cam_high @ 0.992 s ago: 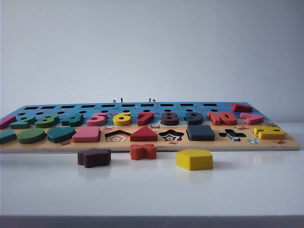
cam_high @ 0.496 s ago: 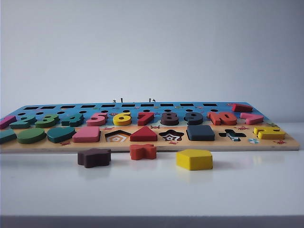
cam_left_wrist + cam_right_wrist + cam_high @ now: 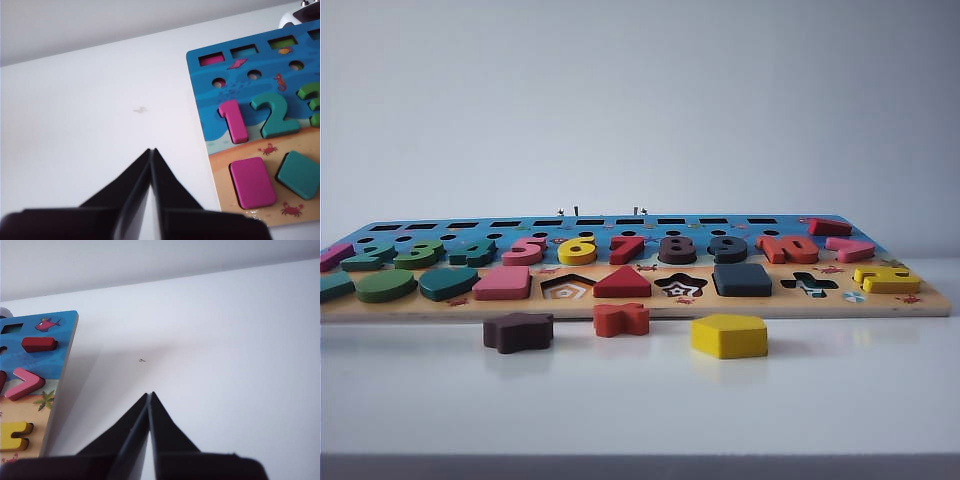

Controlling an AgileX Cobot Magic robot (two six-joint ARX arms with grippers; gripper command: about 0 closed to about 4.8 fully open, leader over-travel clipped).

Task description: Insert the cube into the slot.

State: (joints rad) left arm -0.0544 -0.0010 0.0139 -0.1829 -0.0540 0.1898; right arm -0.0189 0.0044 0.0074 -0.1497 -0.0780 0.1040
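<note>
While both grippers sit pinched shut and empty over bare table, the left gripper (image 3: 151, 155) and right gripper (image 3: 149, 397) flank the wooden board (image 3: 880, 303). Between them, nearer the right one, the flat navy cube (image 3: 742, 279), round-cornered, already fills its square slot.

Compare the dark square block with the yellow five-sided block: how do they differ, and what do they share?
The dark square block is navy-charcoal; the yellow five-sided block is bright yellow. The square block has four sides with rounded corners; the yellow one has five. The square block sits in the puzzle board; the yellow one lies loose on the table in front. Both are flat and lie face up.
</note>
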